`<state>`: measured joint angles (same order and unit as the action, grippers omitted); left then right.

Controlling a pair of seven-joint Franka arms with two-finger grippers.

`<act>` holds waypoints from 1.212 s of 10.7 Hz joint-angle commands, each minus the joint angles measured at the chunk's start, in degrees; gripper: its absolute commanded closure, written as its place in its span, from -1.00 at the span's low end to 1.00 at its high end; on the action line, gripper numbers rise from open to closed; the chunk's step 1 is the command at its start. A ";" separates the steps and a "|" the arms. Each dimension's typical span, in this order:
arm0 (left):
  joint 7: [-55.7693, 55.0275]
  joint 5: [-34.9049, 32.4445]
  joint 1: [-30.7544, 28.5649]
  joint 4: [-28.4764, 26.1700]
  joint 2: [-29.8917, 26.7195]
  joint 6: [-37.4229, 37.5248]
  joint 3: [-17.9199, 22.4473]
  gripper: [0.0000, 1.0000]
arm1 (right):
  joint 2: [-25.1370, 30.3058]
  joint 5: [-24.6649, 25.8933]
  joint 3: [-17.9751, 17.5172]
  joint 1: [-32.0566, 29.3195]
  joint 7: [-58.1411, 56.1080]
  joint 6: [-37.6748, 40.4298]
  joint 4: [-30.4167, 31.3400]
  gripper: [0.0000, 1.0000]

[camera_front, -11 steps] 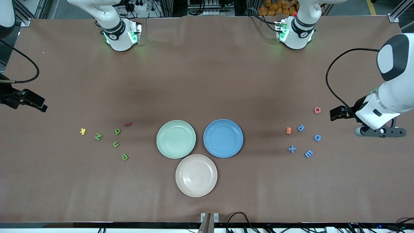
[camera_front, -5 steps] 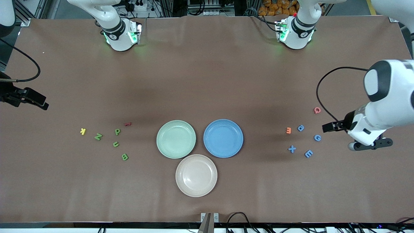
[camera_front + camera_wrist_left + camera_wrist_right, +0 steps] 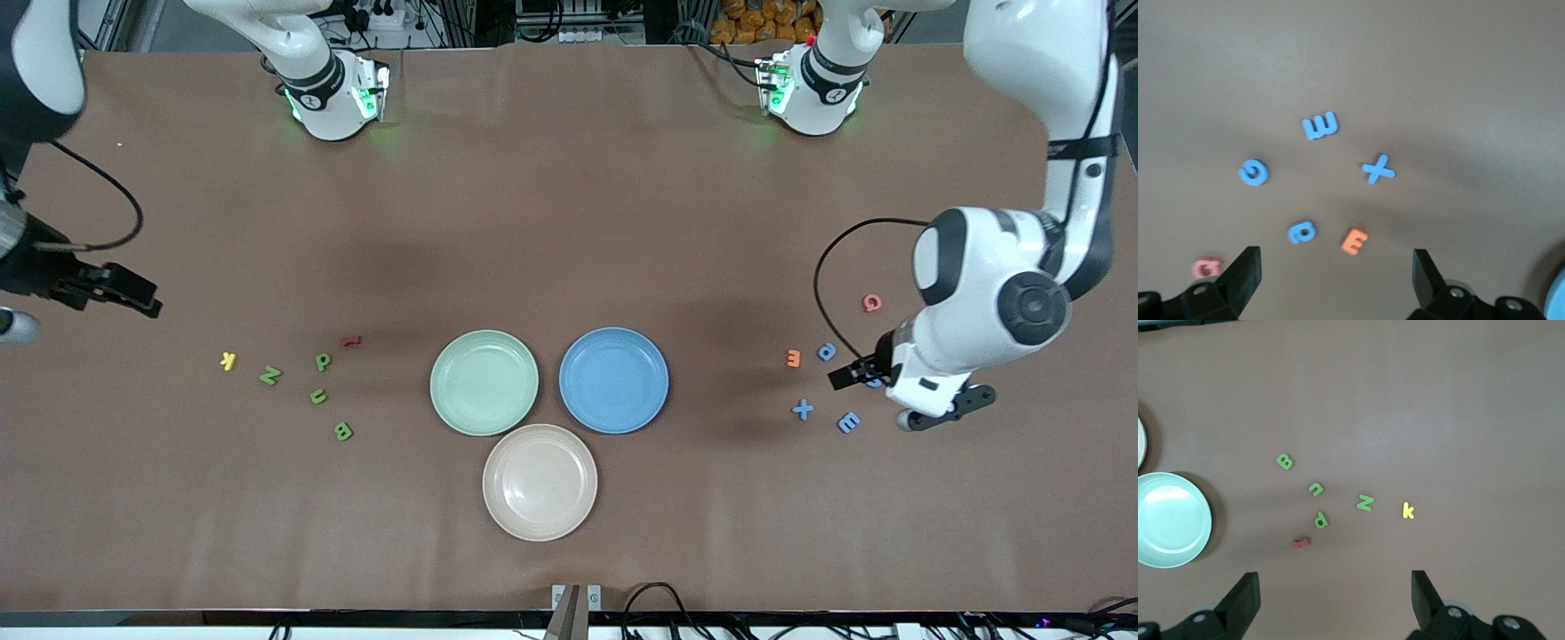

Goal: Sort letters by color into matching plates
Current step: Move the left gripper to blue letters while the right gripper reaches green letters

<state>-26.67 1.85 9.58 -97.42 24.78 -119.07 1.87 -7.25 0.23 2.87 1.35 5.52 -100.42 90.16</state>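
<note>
Left wrist view: orange E beside blue letters; pink G apart.

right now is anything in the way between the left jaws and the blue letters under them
Nothing visible. The left gripper hangs open over the blue letters, with only bare table between. The orange E lies among them, beside the blue plus sign.

Brown matte table, soft even light; cables, alu frame along top edge.
</note>
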 commanded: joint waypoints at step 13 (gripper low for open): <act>-24.13 -1.06 2.29 -3.83 14.50 -22.26 0.50 -1.00 | -16.37 -3.57 -0.59 6.82 24.52 -28.93 10.13 -1.00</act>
<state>-48.63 1.66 11.35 -102.96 38.20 -141.02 2.06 -20.79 -2.52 2.06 7.24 25.96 -125.27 100.56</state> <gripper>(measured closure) 0.000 0.000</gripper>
